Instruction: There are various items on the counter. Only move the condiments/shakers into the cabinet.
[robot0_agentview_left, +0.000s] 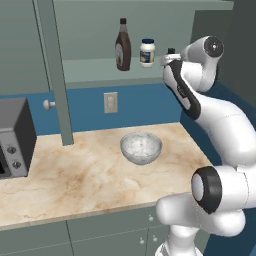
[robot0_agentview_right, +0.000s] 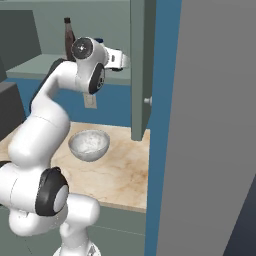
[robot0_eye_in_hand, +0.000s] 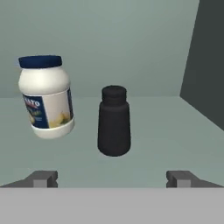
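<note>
In the hand view the small black shaker (robot0_eye_in_hand: 114, 121) stands upright on the cabinet shelf (robot0_eye_in_hand: 170, 131), a little beyond my gripper (robot0_eye_in_hand: 111, 178). The gripper is open, its fingertips (robot0_eye_in_hand: 43, 177) wide apart and touching nothing. The white blue-lidded jar (robot0_eye_in_hand: 46, 97) stands to the shaker's left. From the left base view, the brown syrup bottle (robot0_agentview_left: 123, 45), the jar (robot0_agentview_left: 147, 53) and the shaker's top (robot0_agentview_left: 171, 51) line up on the shelf (robot0_agentview_left: 95, 70), with my hand reaching in at the right end. The clear glass bowl (robot0_agentview_left: 141, 147) sits on the counter (robot0_agentview_left: 75, 175).
The cabinet's open door edge (robot0_agentview_left: 57, 75) hangs down to the counter on the left. A microwave (robot0_agentview_left: 15, 137) stands at the far left. In the right base view a second door (robot0_agentview_right: 137, 70) and a tall grey panel (robot0_agentview_right: 215, 125) close in on the right.
</note>
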